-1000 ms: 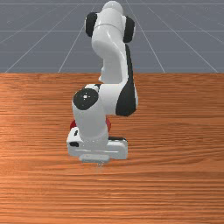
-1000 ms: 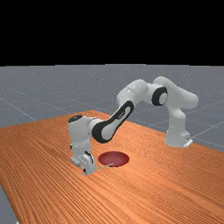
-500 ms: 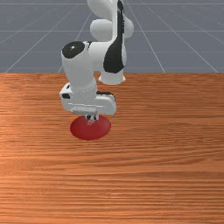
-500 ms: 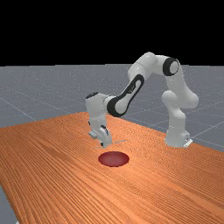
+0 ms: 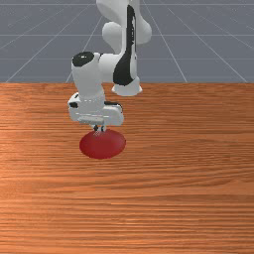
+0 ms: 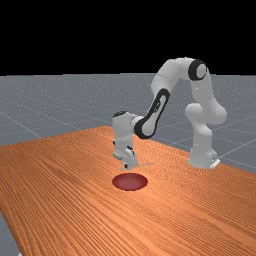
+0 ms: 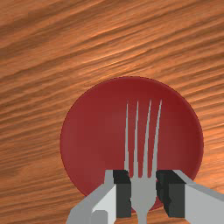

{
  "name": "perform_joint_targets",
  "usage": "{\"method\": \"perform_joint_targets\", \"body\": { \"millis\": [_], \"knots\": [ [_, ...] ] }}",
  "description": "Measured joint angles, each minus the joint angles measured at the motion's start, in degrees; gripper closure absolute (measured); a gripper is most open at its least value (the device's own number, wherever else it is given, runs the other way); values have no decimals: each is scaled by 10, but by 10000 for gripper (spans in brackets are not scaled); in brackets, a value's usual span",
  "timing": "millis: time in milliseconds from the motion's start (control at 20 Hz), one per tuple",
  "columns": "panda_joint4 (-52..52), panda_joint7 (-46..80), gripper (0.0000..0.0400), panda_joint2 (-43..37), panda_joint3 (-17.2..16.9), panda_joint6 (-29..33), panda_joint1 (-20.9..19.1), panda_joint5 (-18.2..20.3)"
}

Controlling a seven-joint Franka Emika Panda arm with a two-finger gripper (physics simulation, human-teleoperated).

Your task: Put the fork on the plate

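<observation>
The fork (image 7: 143, 194) is clamped between the fingers of the gripper (image 5: 99, 129), gripped on both sides of the base of its head, and held up off the table (image 5: 198, 183). Its four tines point away from the fingers and, seen in the wrist view, reach over the red plate (image 7: 92, 140); the long axis runs across the wood grain, slightly askew. In the far view the handle runs toward that view's right. The plate rests on the table, its rim partly behind the fingers in the wrist view.
</observation>
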Motion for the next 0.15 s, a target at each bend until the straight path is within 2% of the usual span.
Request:
{"method": "perform_joint_targets", "body": {
  "millis": [150],
  "knots": [
    [39,-2,301,41,1,2,-6,0]
  ]
}}
